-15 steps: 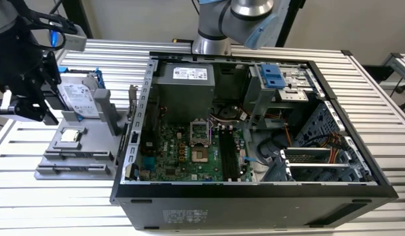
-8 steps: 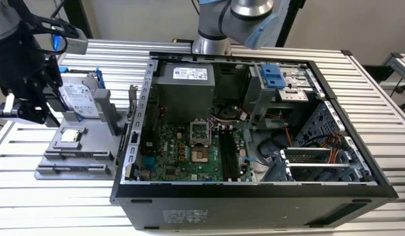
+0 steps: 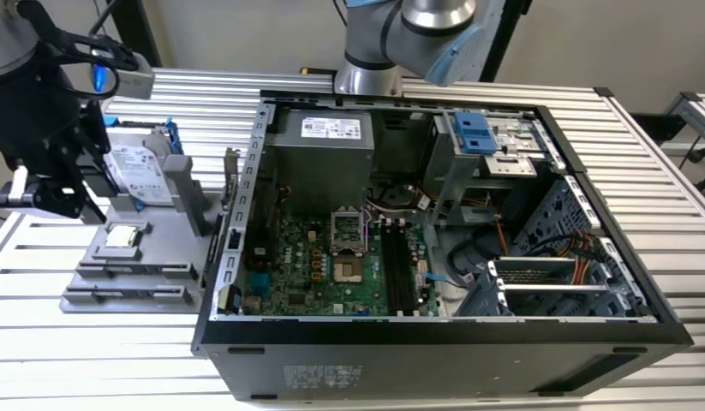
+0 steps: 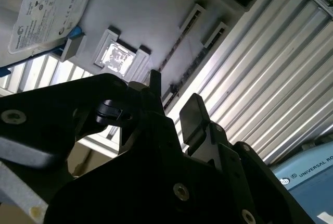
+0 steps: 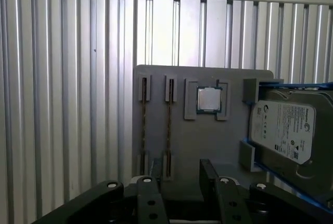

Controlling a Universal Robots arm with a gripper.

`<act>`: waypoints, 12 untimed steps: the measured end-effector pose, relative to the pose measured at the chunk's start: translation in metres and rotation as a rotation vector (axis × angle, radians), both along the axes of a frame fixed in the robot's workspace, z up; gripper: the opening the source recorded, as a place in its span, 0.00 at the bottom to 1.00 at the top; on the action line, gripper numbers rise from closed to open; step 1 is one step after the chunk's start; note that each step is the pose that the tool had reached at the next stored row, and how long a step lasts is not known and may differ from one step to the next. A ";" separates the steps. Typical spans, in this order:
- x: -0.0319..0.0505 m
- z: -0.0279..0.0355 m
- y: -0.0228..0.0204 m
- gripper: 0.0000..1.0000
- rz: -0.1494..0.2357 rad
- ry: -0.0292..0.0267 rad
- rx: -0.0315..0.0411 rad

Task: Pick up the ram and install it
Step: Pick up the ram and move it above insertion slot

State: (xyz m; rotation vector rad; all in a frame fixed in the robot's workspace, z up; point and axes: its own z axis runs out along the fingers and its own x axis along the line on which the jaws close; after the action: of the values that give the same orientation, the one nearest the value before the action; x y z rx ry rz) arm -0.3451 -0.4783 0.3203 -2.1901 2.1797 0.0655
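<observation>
Aluminium, ribbed: counter (image 5: 62,78) carrying every item listed.

Fixture plate (image 5: 208,146): grey, flat on the counter. In the exterior view it lies at nine o'clock from the open computer case (image 3: 444,342), just beside the case wall.

Ram (image 5: 169,130): thin dark stick standing on edge, held in slotted holders on the fixture plate. A second stick (image 5: 144,125) of the same kind runs parallel, just beside it. Both sit in the plate.

Processor (image 5: 209,99): small square silver chip in a framed recess of the plate, between the ram and the hard drive.

Hard drive (image 5: 283,125): silver body in a blue frame, at the far end of the plate from the ram.

Gripper (image 5: 182,177): black, poised over the fixture plate. Its fingers (image 5: 209,174) are spread apart with nothing between them. In both wrist views the ram's near end lies close to the finger gap.

Motherboard (image 3: 318,257): green, inside the case. Long black slots (image 3: 400,265) run at three o'clock from the processor socket (image 3: 349,248).

Arm base (image 3: 369,51): grey, at twelve o'clock from the case.
</observation>
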 end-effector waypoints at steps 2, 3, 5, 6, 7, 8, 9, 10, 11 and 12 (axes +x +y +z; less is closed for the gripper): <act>0.0000 -0.0016 0.0000 1.00 0.000 0.0001 0.0000; 0.0000 -0.0029 0.0000 1.00 0.000 0.0001 -0.0001; 0.0000 -0.0060 0.0000 1.00 0.000 0.0001 -0.0001; 0.0000 -0.0077 0.0000 1.00 0.000 0.0001 -0.0001; 0.0000 -0.0095 0.0000 1.00 0.000 0.0001 0.0000; -0.0001 -0.0112 0.0000 1.00 0.000 0.0001 -0.0001; -0.0002 -0.0129 0.0000 1.00 0.000 0.0002 -0.0002; -0.0002 -0.0146 0.0000 1.00 0.000 0.0002 -0.0004; -0.0003 -0.0165 0.0000 1.00 0.000 0.0001 -0.0005; -0.0003 -0.0183 0.0000 1.00 0.000 0.0001 -0.0005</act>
State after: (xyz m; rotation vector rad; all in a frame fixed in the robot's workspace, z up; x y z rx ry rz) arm -0.3455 -0.4783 0.3020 -2.1904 2.1799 0.0651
